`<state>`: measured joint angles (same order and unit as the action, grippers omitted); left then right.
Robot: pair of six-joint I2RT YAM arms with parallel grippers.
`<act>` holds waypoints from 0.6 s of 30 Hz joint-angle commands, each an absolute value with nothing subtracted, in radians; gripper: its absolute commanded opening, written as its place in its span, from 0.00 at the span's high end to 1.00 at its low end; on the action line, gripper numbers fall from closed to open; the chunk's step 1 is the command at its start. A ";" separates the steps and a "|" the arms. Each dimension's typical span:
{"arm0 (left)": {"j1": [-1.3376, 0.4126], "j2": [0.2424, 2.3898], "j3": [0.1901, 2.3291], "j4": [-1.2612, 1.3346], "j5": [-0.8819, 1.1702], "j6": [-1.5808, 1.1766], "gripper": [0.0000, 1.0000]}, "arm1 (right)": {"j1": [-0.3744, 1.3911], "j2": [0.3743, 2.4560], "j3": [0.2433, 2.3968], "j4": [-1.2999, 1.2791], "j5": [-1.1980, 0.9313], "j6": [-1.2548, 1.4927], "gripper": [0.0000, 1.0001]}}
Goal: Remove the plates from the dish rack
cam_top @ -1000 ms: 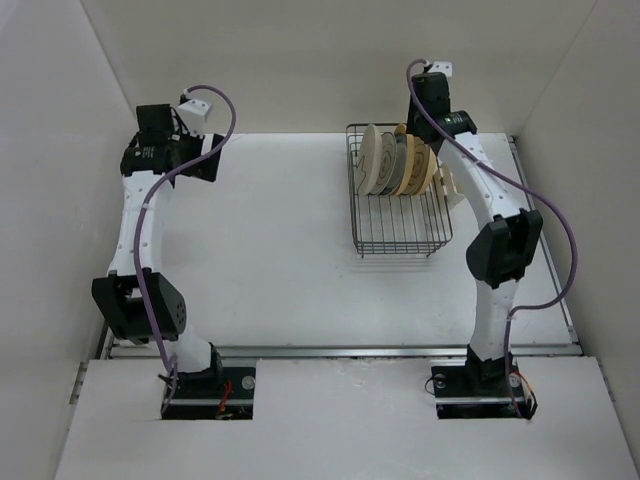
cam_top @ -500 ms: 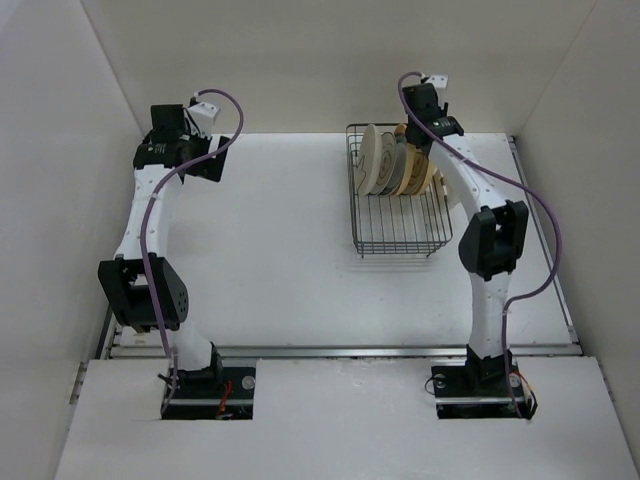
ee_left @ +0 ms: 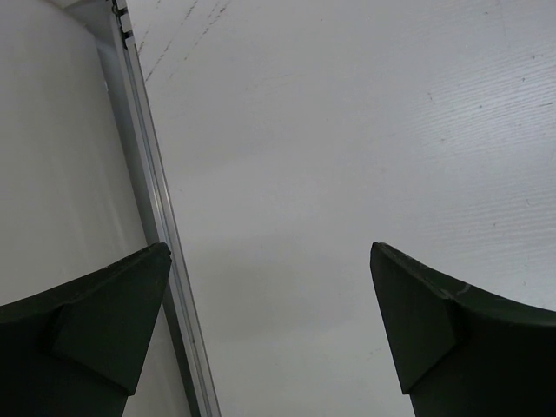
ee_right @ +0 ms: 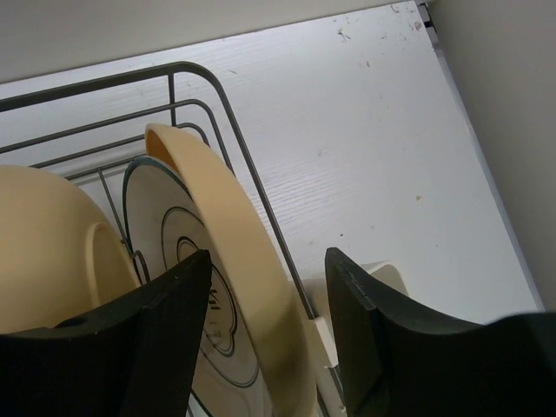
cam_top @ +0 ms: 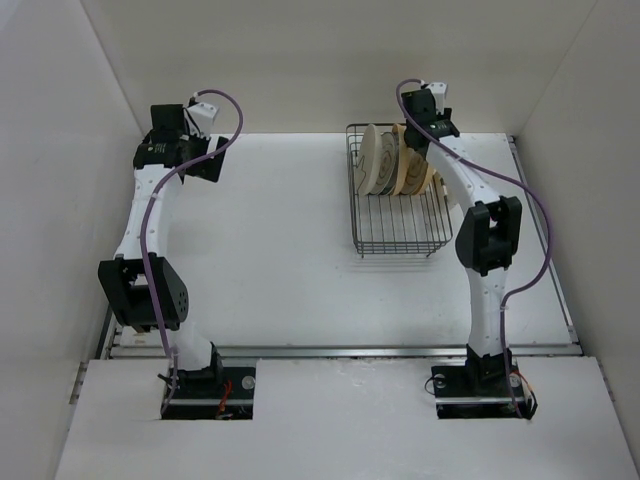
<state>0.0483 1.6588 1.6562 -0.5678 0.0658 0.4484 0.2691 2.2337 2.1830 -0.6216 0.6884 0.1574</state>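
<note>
The white tabletop (cam_top: 280, 230) is carrying everything, and the black wire rectangular dish rack (cam_top: 400, 228) is sitting at its far right, within the right arm's reach. The round plates are standing on edge between the rack's upright dividers at its far end, packed close, so each is offering only its rim to a grip from above. The yellow-orange round plate (ee_right: 228, 208) is standing outermost, nearest the rack's right wall. Just behind it is the white plate with a thin dark ring and centre motif (ee_right: 169, 248), and the domed back of a cream plate (ee_right: 52, 243) is showing further left. A small cream cutlery holder (ee_right: 387, 274) is hanging just outside the rack's right wall. The right pincer (ee_right: 268, 261) is hovering with its jaws partly open, straddling the yellow-orange plate's rim. This looks like the approach to lifting that plate first, since it is the easiest to reach. No plate is out of the rack yet. The left pincer (ee_left: 269, 261) is gaping wide and empty over the tabletop's far left, well apart from the rack, probably keeping clear.
</note>
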 commanded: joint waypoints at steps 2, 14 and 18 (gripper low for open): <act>0.049 1.651 1.694 -0.569 0.067 0.462 0.01 | 0.272 2.165 2.181 -0.575 0.712 0.152 0.39; 0.049 1.651 1.666 -0.578 0.058 0.471 0.01 | 0.272 2.123 2.132 -0.537 0.712 0.152 0.41; 0.040 1.651 1.666 -0.578 0.048 0.471 0.01 | 0.272 2.114 2.123 -0.528 0.721 0.152 0.35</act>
